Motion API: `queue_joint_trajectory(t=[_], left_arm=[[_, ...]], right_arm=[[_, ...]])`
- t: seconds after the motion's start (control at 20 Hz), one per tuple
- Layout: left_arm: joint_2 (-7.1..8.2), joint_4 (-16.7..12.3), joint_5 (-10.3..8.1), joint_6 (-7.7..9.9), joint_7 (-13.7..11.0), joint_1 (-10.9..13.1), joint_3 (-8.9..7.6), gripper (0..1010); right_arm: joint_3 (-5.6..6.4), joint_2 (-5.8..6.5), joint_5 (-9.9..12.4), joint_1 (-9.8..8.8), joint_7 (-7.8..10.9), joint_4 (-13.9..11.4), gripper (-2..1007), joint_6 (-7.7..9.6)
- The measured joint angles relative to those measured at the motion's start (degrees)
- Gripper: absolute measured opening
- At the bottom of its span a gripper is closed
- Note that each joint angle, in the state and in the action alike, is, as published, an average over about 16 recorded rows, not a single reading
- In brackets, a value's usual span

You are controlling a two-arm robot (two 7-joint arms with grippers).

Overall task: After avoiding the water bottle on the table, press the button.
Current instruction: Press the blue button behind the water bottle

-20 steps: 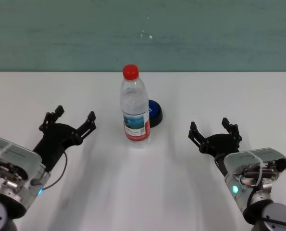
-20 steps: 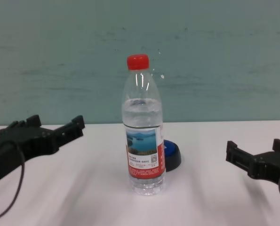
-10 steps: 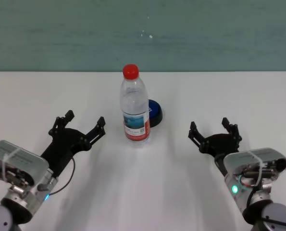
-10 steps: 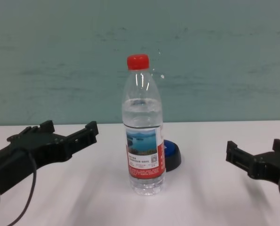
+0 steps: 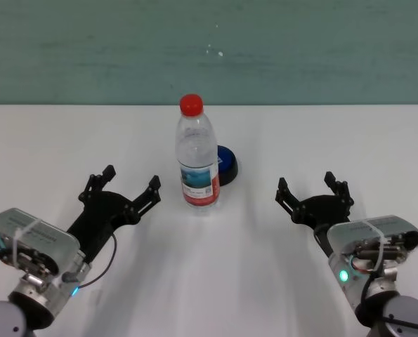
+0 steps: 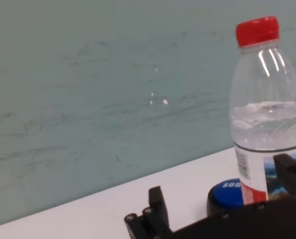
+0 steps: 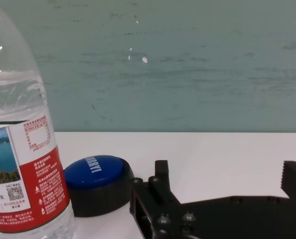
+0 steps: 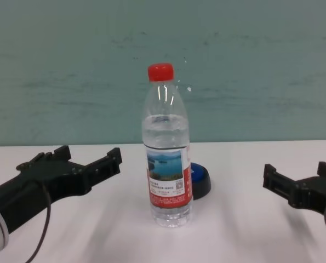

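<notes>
White worktop: left tool is wide open, holding nothing. It should go around the water bottle to the button.

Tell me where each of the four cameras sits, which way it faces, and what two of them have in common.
Head: high, angled down at the table; shows the open left end effector and open right end effector.
Chest: low, facing forward at the water bottle; both end effectors at its sides.
Left wrist: on the left arm, facing the bottle and the wall; its own fingers show.
Right wrist: on the right arm, facing the button beside the bottle; its own fingers show.
Shared: every view shows the bottle and button.
</notes>
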Motion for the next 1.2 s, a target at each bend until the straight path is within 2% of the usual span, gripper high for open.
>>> queue_joint_trajectory(t=[0.9, 1.2], left_arm=[[0.07, 0.2, 0.27, -0.14, 0.2, -0.1, 0.14, 1010], [0.08, 0.2, 0.27, -0.15, 0.2, 0.0, 0.13, 1010]], right_arm=[[0.01, -0.01, 0.0, 0.0, 0.03, 0.0, 1004, 0.0], [0.24, -0.32, 0.1, 0.03, 0.85, 0.2, 1004, -0.14]])
